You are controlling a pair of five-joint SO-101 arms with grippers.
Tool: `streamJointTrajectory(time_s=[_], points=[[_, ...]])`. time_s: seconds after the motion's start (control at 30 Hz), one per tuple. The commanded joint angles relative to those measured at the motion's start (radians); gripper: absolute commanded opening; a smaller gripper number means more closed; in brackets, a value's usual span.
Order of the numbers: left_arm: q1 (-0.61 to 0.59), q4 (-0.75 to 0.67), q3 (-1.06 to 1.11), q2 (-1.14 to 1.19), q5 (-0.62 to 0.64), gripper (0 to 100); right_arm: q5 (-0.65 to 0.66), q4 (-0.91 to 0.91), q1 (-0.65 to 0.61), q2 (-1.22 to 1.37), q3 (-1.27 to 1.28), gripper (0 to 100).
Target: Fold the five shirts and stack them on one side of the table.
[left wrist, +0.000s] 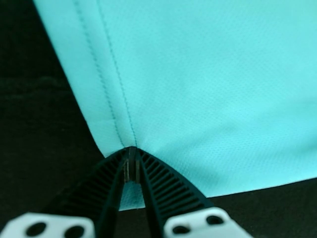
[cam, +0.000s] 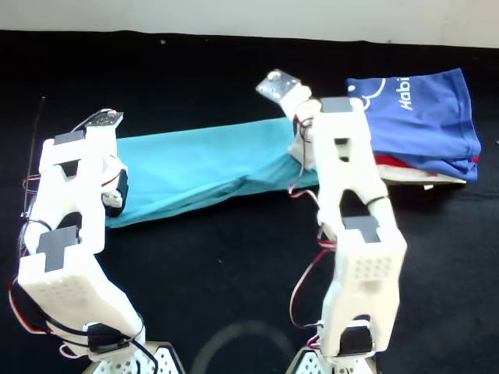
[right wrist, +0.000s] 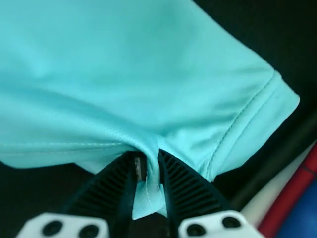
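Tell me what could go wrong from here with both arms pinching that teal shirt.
The left tool bites only the hem edge of the teal shirt, so it may slip out under tension. The right tool holds bunched fabric by the sleeve, so the fold could come out creased. That arm also sits close to the folded stack and might nudge it.

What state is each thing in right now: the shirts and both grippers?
teal shirt: folded into a long band on the table, gripped at both ends.
blue shirt: folded, lying on top of the red shirt.
red shirt: folded, under the blue shirt, only its edge showing.
left gripper: shut on the teal shirt's hemmed corner.
right gripper: shut on the teal shirt by its sleeve.
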Motion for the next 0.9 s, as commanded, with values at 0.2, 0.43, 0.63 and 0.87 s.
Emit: streamJointTrajectory(time_s=[0.2,0.43,0.63,0.87], points=[[0.007,-0.017,0.005,0.005,0.002,1,-0.157,0.025,-0.061,0.298,-0.49,4.4],[0.007,-0.017,0.005,0.005,0.002,1,-0.183,0.147,-0.05,0.401,-0.75,15.6],[0.007,-0.017,0.005,0.005,0.002,1,-0.437,0.197,-0.033,0.403,-0.92,15.9],[0.007,-0.017,0.005,0.005,0.002,1,-0.456,0.423,-0.035,0.41,-1.046,15.1]])
